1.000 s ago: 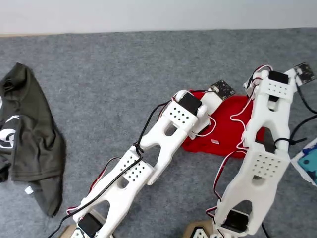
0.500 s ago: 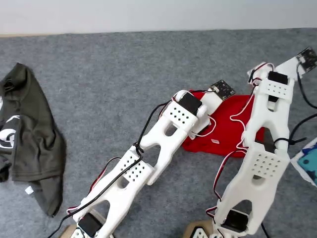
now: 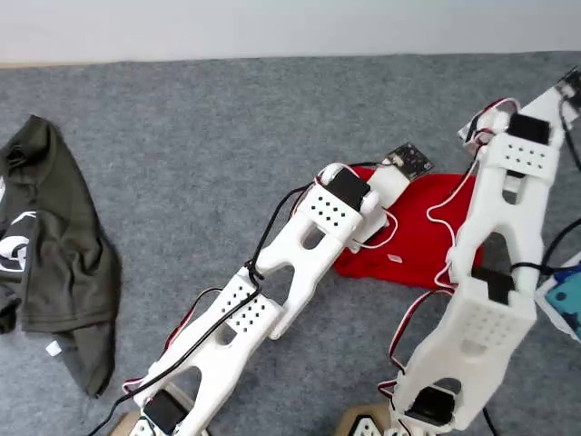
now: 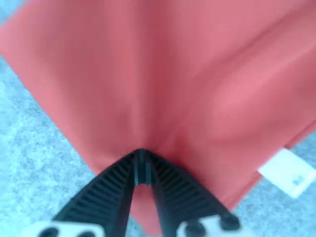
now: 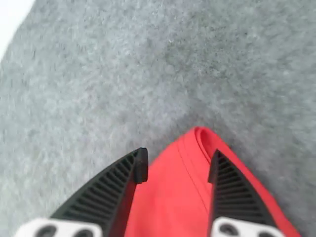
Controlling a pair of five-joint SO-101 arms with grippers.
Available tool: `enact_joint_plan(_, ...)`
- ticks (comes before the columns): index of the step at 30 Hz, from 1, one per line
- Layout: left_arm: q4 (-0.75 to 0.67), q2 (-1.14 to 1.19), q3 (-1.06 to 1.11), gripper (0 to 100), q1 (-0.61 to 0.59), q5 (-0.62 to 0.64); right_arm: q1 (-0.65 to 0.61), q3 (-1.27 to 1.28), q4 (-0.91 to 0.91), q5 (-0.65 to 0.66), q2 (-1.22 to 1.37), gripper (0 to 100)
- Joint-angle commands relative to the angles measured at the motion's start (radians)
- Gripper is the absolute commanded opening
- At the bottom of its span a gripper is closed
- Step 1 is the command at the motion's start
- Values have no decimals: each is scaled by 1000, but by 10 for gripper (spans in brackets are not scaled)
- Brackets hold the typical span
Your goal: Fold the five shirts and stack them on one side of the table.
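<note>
A red shirt [image 3: 413, 236] lies folded on the grey table [image 3: 227, 118], right of centre. My left gripper [image 4: 141, 168] is shut on the red shirt [image 4: 173, 74], pinching a ridge of the cloth near one edge; a white label [image 4: 289, 175] sticks out of the hem beside it. My right gripper [image 5: 178, 165] hangs open above a rounded corner of the red shirt [image 5: 173, 197], with its fingers clear of the cloth. A dark olive shirt [image 3: 50, 254] with a white print lies crumpled at the table's left edge.
A white and teal garment [image 3: 563, 300] shows at the right edge of the table, beside the right arm [image 3: 495, 272]. The left arm [image 3: 272, 291] stretches diagonally from the front edge to the red shirt. Bare grey felt spans the far half.
The right arm has lifted. The left arm and the shirts have stayed put.
</note>
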Motion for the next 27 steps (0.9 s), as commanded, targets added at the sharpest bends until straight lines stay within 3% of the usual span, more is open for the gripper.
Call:
enact_joint_plan(1, 23, -147, -62, 2, -49, 5, 4, -51, 87, 78, -117, 204)
enact_joint_plan(10, 25, -373, -61, 2, -334, -25, 7, -51, 277, 190, -200, 204)
enact_joint_plan(16, 26, -517, -61, 2, -512, -40, 4, -51, 466, 333, -246, 204)
enact_joint_plan(23, 28, -643, -61, 2, -647, -117, 22, -44, 581, 612, -292, 204)
enact_joint_plan(27, 29, -735, -59, 2, -672, -121, 30, -43, 581, 689, -364, 204)
